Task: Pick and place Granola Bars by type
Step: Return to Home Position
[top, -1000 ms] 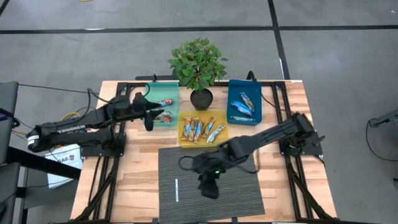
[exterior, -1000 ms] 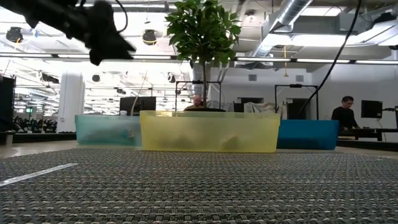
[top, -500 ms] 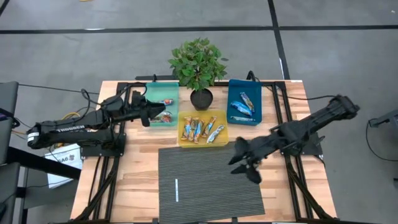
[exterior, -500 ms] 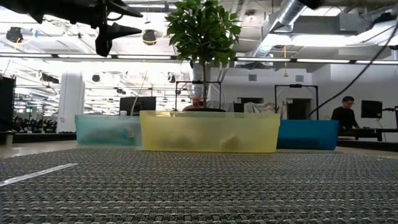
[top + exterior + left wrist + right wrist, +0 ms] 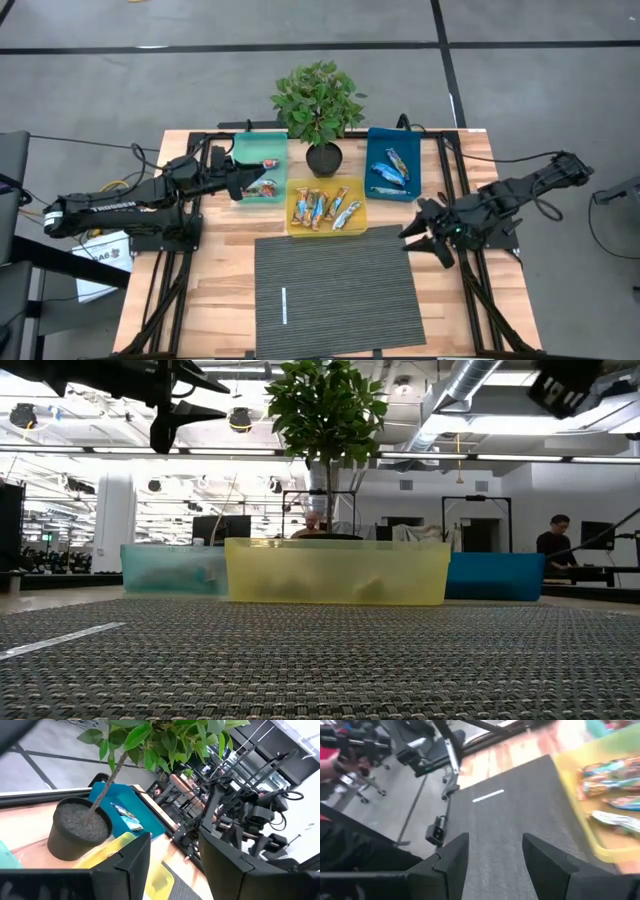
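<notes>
The granola bars lie sorted in three bins along the far side. Red-orange bars (image 5: pixel 265 186) are in the teal bin, green-orange multicoloured bars (image 5: pixel 324 207) in the yellow bin, and blue bars (image 5: pixel 390 168) in the blue bin. My left gripper (image 5: pixel 248 186) hovers open and empty over the teal bin's near end, pointing toward the table's right; it shows high in the low view (image 5: pixel 205 395). My right gripper (image 5: pixel 418 238) hangs open and empty over the mat's far right corner. Its wrist view looks over the mat toward the multicoloured bars (image 5: pixel 615 790).
A potted plant (image 5: pixel 320 110) stands between the teal and blue bins, behind the yellow bin (image 5: pixel 356 228). A dark ribbed mat (image 5: pixel 340 300) covers the near middle, with a thin white stick (image 5: pixel 284 305) on its left part. A person (image 5: pixel 552 545) sits in the room beyond.
My right arm has swung from over the middle of the mat toward the table's right edge, and its gripper now hangs by the mat's far right corner. My left gripper has stayed over the teal bin and tipped from slanting down to nearly level.
</notes>
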{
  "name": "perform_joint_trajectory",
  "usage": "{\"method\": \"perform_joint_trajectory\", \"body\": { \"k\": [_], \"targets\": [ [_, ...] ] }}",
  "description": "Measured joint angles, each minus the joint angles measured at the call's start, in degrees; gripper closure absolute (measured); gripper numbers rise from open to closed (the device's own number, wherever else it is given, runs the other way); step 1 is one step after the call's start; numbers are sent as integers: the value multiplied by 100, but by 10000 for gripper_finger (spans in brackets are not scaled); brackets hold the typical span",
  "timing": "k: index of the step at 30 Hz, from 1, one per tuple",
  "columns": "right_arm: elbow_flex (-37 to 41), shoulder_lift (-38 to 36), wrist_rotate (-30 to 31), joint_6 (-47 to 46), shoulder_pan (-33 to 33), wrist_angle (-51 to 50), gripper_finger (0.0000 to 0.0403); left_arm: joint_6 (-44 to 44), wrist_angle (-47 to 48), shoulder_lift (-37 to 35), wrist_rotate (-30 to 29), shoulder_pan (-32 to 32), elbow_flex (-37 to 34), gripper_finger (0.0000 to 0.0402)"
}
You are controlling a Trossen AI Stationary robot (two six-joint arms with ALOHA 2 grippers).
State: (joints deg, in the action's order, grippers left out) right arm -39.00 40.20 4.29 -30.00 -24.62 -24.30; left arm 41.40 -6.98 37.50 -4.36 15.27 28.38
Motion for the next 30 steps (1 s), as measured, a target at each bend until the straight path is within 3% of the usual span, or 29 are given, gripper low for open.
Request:
{"method": "perform_joint_trajectory", "body": {
  "k": [6,11,14,19,22,30],
  "targets": [
    [4,-259,42,-28,-4,-324,225,88,0,0,0,0,0,242],
    [-2,-206,352,1409,-59,81,225,31,22,0,2,0,-1,242],
    [-2,-194,35,2211,-176,11,226,18,22,0,2,0,-2,242],
    [42,-534,-439,2400,-158,-359,226,15,24,0,68,0,-2,242],
    [358,-1058,-439,2537,-166,-262,224,12,24,0,68,0,-4,242],
    [1542,-2397,-468,2852,-292,1200,229,7,22,0,72,0,-4,242]
  ]
}}
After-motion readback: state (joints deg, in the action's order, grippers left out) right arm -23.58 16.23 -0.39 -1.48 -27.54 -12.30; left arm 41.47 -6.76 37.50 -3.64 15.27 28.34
